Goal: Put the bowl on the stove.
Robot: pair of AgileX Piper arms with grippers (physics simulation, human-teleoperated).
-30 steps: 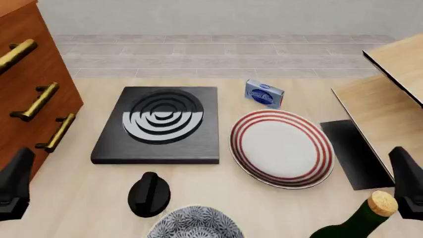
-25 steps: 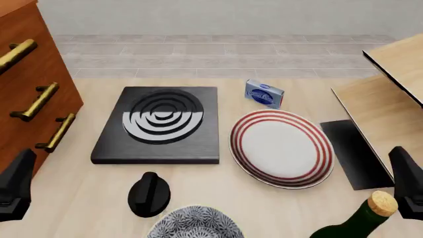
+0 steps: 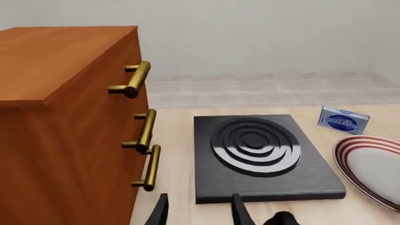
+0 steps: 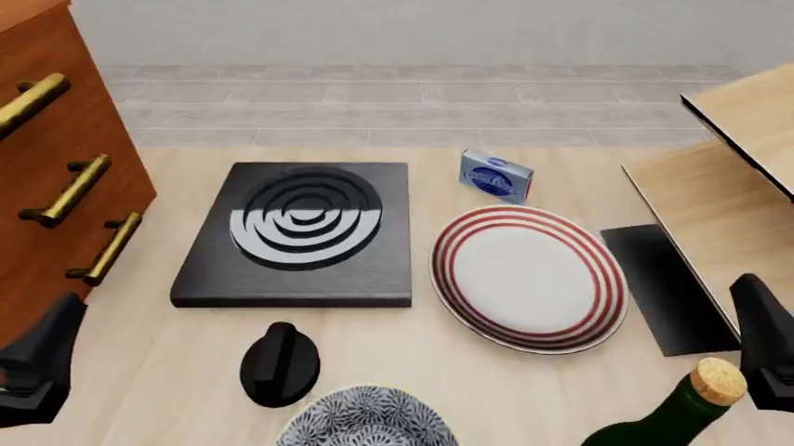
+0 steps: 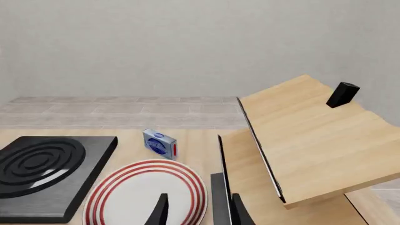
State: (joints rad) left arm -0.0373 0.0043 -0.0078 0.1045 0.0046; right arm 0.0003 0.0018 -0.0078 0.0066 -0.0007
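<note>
The bowl (image 4: pixel 366 420), black-and-white floral with a pale rim, sits at the near edge of the table, cut off by the frame's bottom. The stove (image 4: pixel 304 232), a black slab with a ringed burner, lies beyond it to the left; it also shows in the left wrist view (image 3: pixel 259 157) and the right wrist view (image 5: pixel 44 171). My left gripper (image 4: pixel 44 358) is low at the near left, open and empty, apart from the bowl. My right gripper (image 4: pixel 769 348) is at the near right, open and empty. The bowl is out of both wrist views.
A black knob (image 4: pixel 279 364) stands between bowl and stove. A red-ringed plate (image 4: pixel 531 277) lies right of the stove, a blue box (image 4: pixel 496 175) behind it. A green corked bottle (image 4: pixel 676 413) stands near right. A wooden drawer cabinet (image 4: pixel 56 186) is left, a wooden rack (image 4: pixel 726 186) right.
</note>
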